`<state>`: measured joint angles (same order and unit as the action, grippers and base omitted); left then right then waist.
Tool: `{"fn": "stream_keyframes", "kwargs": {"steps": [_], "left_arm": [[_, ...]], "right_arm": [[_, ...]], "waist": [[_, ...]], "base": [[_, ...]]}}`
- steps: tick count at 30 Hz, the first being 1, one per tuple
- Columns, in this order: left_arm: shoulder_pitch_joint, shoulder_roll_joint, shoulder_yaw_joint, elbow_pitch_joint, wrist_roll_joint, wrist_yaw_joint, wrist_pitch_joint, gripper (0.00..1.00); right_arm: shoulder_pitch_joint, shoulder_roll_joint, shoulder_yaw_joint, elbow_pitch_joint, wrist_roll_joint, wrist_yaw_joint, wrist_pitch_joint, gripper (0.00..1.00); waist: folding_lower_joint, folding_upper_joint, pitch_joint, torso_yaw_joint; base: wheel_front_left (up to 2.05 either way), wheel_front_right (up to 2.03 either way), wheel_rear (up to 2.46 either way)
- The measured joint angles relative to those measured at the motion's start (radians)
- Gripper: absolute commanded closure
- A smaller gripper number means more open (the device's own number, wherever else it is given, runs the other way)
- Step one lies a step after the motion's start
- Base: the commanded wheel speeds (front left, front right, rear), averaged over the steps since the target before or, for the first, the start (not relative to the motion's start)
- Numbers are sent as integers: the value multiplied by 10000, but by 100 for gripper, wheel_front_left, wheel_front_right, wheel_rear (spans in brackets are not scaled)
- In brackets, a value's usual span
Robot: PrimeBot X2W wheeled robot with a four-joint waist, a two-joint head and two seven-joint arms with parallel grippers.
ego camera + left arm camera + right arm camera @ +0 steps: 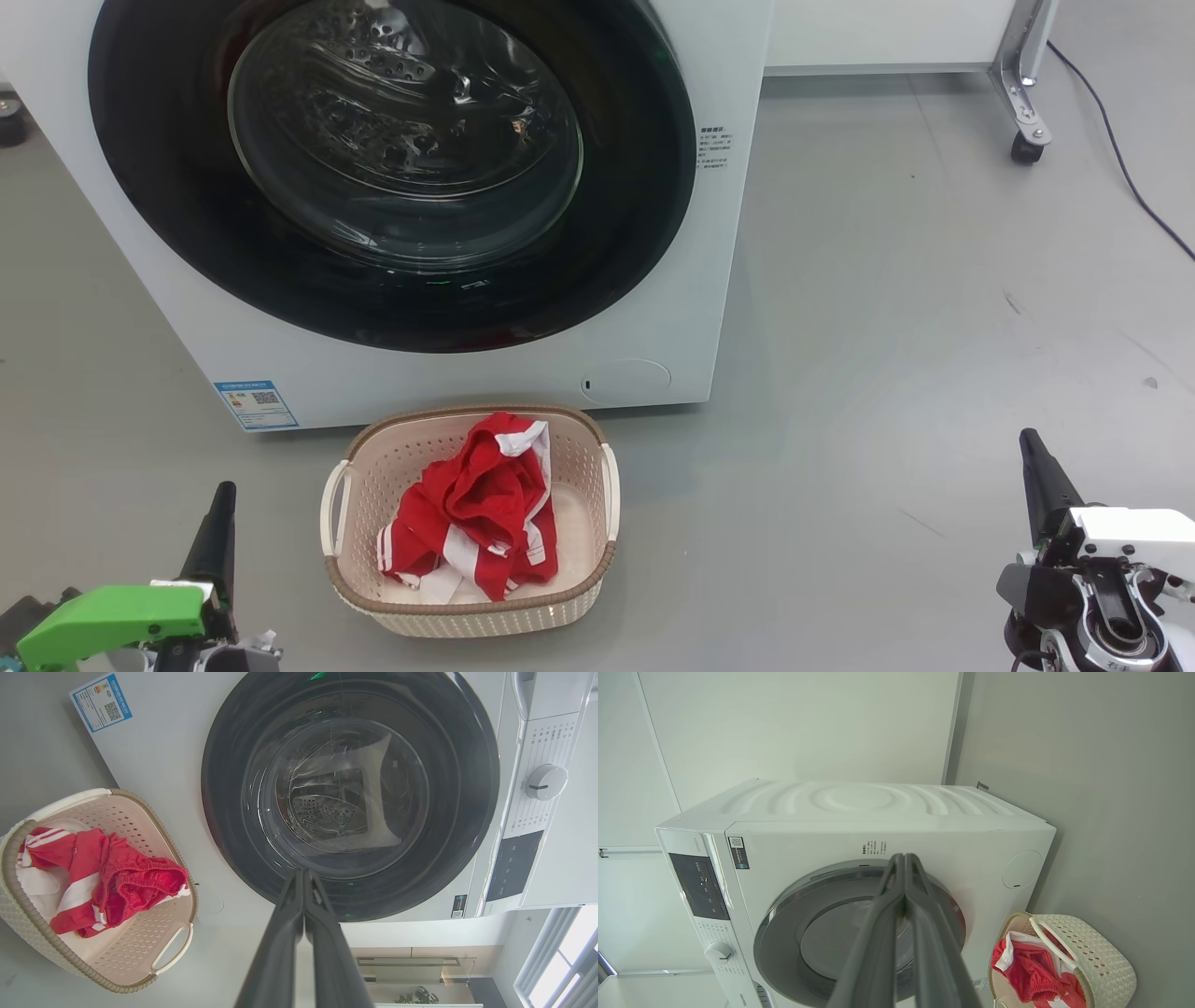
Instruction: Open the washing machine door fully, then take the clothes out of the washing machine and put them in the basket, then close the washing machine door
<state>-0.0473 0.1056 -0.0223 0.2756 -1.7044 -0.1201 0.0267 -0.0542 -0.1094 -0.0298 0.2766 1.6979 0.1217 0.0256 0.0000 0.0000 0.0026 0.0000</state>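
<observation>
Clothes (481, 509) are piled in the basket (504, 621) on the floor, just in front of the washing machine (714, 280). The washing machine door (159, 187) looks closed. The left pincer (223, 495) and right pincer (1030, 441) are both pinched together with nothing in them, well apart on either side of the basket.

We are looking down on a smooth grey floor (887, 280), which is showing faint scuffs and small marks. Toward the floor's far right corner a pale white unit (878, 33) is standing on a silvery metal leg (1019, 65), which is ending in a small black caster (1027, 147). A thin black cable (1119, 159) is trailing over the floor toward its right edge. At the far left edge another dark wheel (11, 121) is peeking in. Plain white wall panels (798, 723) are rising at the floor's back edge. Daylight is pouring through a window (556, 970), and a leafy plant (416, 995) is sitting near it.
</observation>
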Motion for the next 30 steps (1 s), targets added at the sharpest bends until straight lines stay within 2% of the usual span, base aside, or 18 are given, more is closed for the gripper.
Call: {"fn": "stream_keyframes", "kwargs": {"steps": [30], "left_arm": [[-8,-17,52,0,4,0,75,100]], "right_arm": [[-1,40,-40,-4,-6,0,58,100]], "waist": [[0,0,2,0]], "base": [[0,0,0]]}}
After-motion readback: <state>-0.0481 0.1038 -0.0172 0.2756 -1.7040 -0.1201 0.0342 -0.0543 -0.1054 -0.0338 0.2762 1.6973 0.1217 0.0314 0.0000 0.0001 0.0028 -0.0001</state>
